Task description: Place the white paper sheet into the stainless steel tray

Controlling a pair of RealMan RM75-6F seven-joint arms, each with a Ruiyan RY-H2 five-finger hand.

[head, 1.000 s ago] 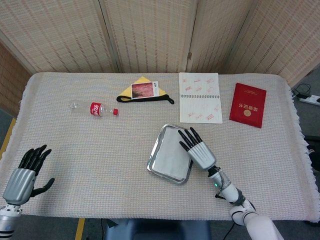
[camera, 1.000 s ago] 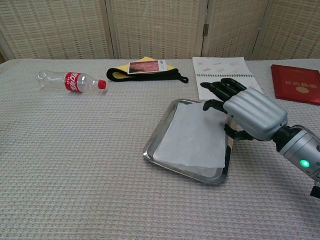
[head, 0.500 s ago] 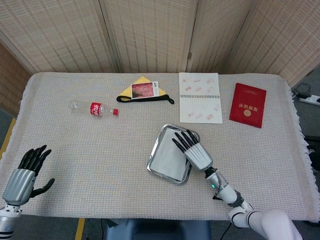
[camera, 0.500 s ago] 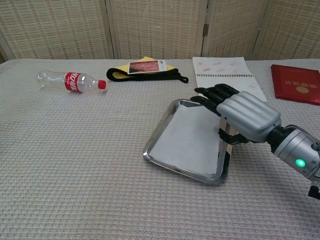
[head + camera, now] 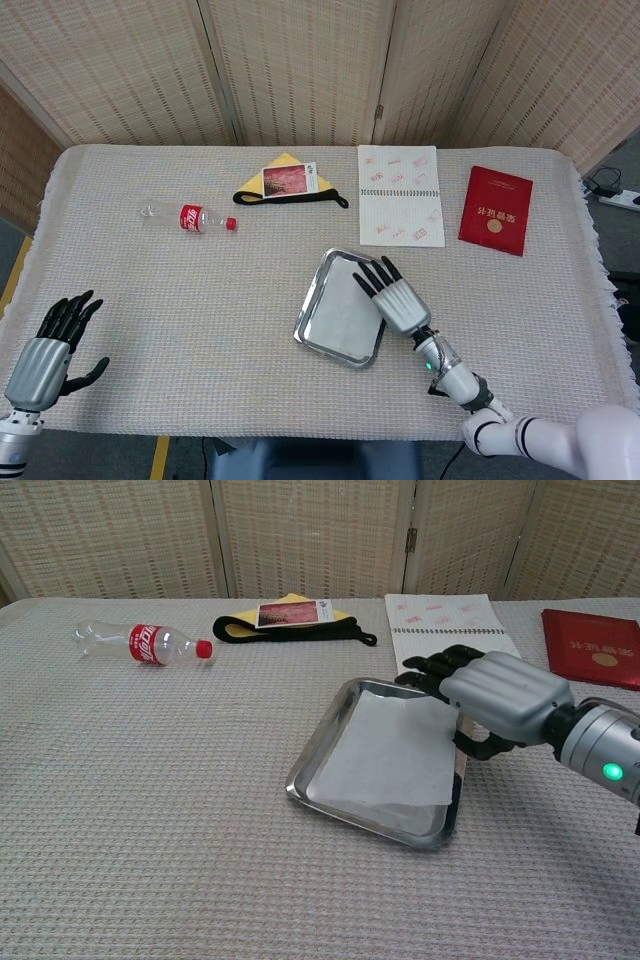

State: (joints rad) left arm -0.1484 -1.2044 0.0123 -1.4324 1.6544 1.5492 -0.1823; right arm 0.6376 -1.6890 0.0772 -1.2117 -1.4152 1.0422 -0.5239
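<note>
Now the white paper sheet (image 5: pixel 385 755) lies flat inside the stainless steel tray (image 5: pixel 310 795), near corner slightly lifted over the rim. The right hand (image 5: pixel 490 700) hovers at the tray's right edge, fingers spread, holding nothing; the left hand (image 5: pixel 50 350) is held open above the worktop (image 5: pixel 200 300).

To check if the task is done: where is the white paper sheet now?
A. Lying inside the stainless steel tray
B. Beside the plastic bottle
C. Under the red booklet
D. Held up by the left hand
A: the white paper sheet lies flat inside the stainless steel tray, with the right hand at the tray's far right edge.
</note>
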